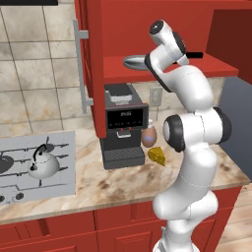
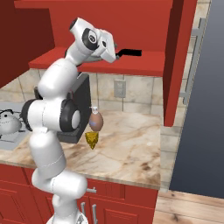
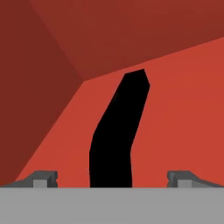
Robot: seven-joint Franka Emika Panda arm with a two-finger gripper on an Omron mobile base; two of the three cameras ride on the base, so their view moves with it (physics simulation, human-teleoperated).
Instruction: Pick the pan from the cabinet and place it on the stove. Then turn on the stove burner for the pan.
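One shallow silver-grey metal pan (image 1: 134,62) on open red wall cabinet (image 2: 144,65) shelf, its one straight black handle (image 3: 116,131) running between two dark fingertips (image 3: 41,178), gripper (image 3: 111,179) spread wide, gripping nothing, one domed silver kettle (image 1: 43,165) on light-grey stove (image 1: 64,184).

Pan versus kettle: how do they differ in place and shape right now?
The pan is shallow and flat, lying on the open cabinet shelf; the kettle is domed and stands on the stove. The pan's black handle runs straight out sideways; the kettle's arches over its top. Both are silver-grey with black handles.
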